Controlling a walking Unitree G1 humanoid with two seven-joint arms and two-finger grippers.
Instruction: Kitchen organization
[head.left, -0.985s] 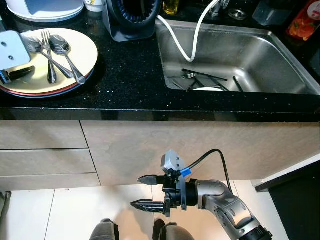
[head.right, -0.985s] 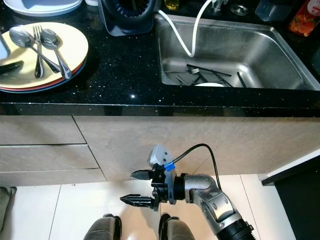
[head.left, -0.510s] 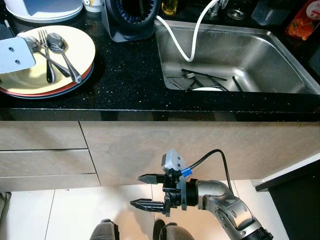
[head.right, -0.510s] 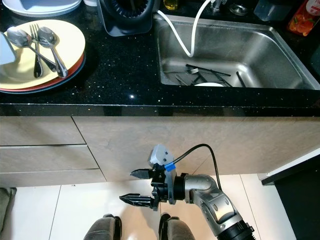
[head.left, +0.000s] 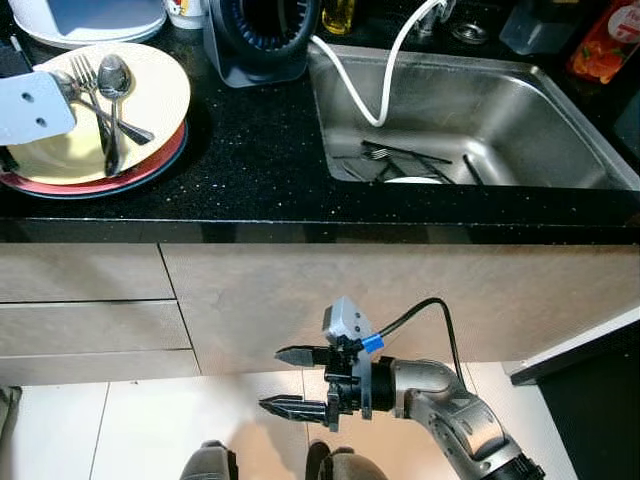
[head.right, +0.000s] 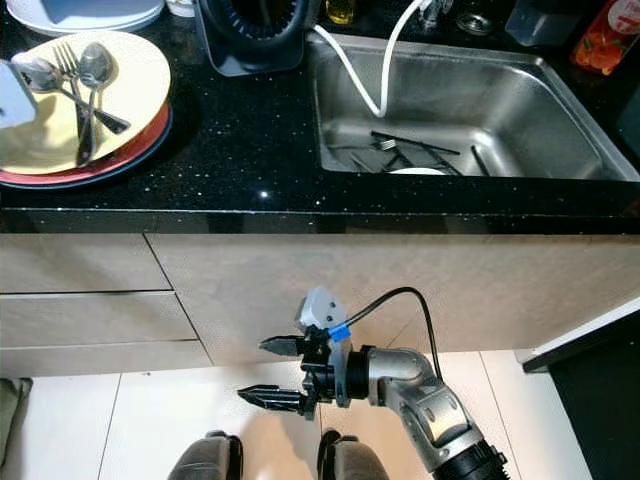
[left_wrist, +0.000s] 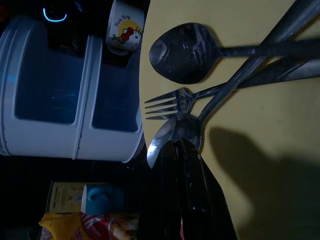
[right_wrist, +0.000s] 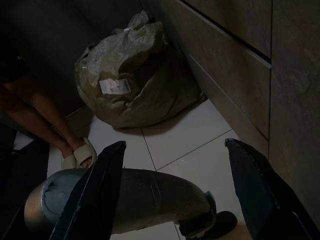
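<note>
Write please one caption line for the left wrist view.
Left gripper shut on a spoon lying with a fork on the yellow plate.

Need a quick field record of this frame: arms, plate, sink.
left gripper: over the yellow plate, jaws shut on a spoon
right gripper: low before the cabinet front, jaws open, holding nothing
plate contents: fork, second spoon
plate stack: yellow on a red plate, on the black counter
sink: cutlery, white hose
</note>
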